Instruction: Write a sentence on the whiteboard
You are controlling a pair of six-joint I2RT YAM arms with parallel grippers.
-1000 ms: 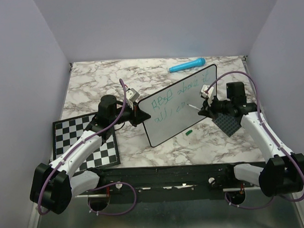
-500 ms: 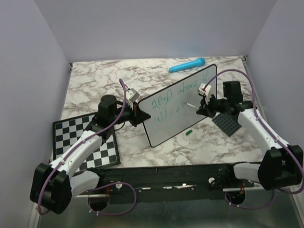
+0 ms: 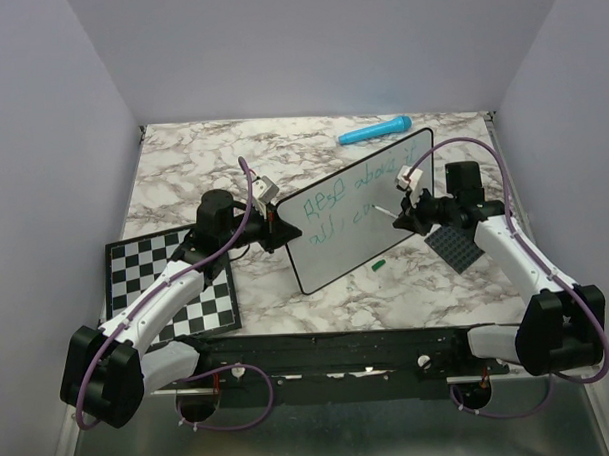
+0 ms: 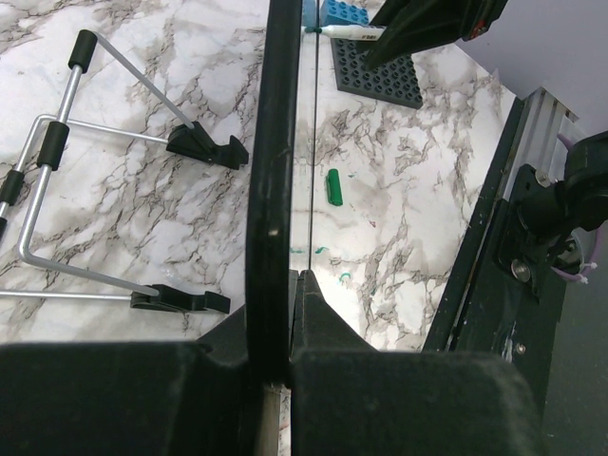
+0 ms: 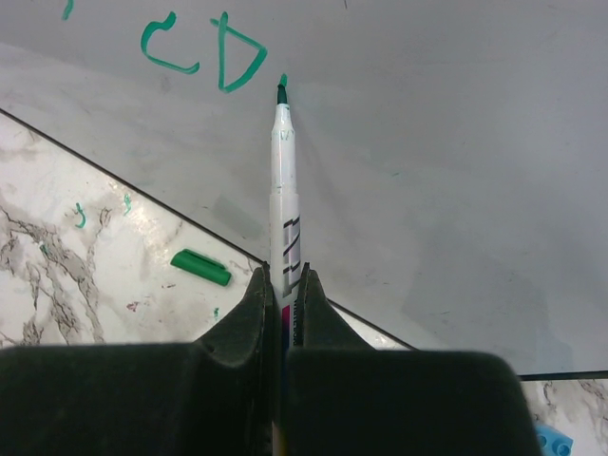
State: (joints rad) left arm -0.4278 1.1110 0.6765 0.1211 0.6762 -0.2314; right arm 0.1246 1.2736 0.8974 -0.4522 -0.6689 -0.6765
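The whiteboard (image 3: 345, 237) stands tilted on the marble table, and my left gripper (image 3: 274, 225) is shut on its left black rim (image 4: 275, 190). Two lines of green handwriting, the sentence (image 3: 334, 209), run across the board. My right gripper (image 3: 409, 216) is shut on a white marker (image 5: 283, 190). Its green tip (image 5: 281, 93) touches the board (image 5: 427, 142) just right of the last green letters (image 5: 204, 57). The marker also shows in the top view (image 3: 386, 214).
A green marker cap (image 3: 379, 264) lies on the table below the board and shows in both wrist views (image 5: 200, 267) (image 4: 333, 186). A checkerboard (image 3: 171, 283) lies at left, a blue toy microphone at the back, a dark studded plate (image 3: 453, 247) at right. A wire stand (image 4: 104, 190) lies behind the board.
My right gripper has shifted slightly left and down with the marker, toward the end of the second line. The left arm and the board have not moved.
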